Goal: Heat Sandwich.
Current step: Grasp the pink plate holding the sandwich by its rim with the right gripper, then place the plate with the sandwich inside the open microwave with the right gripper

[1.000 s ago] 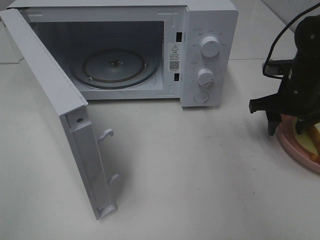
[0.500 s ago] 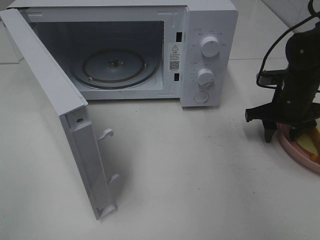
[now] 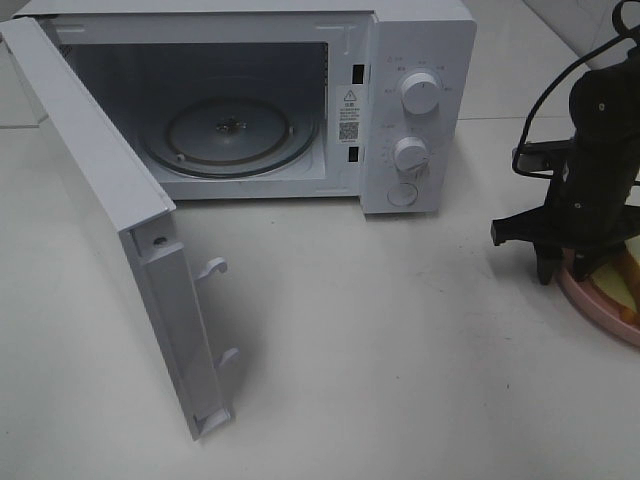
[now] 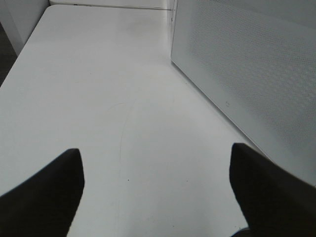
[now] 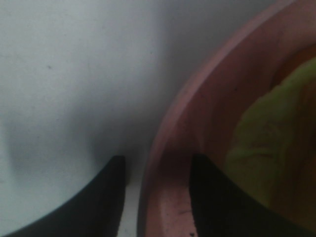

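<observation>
The sandwich [image 3: 630, 283] lies on a pink round plate [image 3: 598, 300] at the right edge of the table; in the right wrist view its yellow-green and orange-brown parts show. My right gripper [image 3: 565, 272] points down over the plate's near-left rim [image 5: 163, 138]. One finger sits inside the plate and the other outside, with a thin gap left at the outer one. The white microwave [image 3: 420, 60] stands at the back with its door [image 3: 100, 180] swung wide open and the glass turntable [image 3: 230, 135] bare. My left gripper [image 4: 155, 158] is open over bare table.
The open microwave door juts forward across the left of the table, its latch hooks [image 3: 215, 268] facing right. In the left wrist view a perforated white wall [image 4: 256, 64] stands close beside the left gripper. A black cable [image 3: 545, 100] loops over the right arm.
The right arm has shifted left and lowered onto the plate's rim. Its fingers have drawn closer together around the rim. The left gripper has not moved.
</observation>
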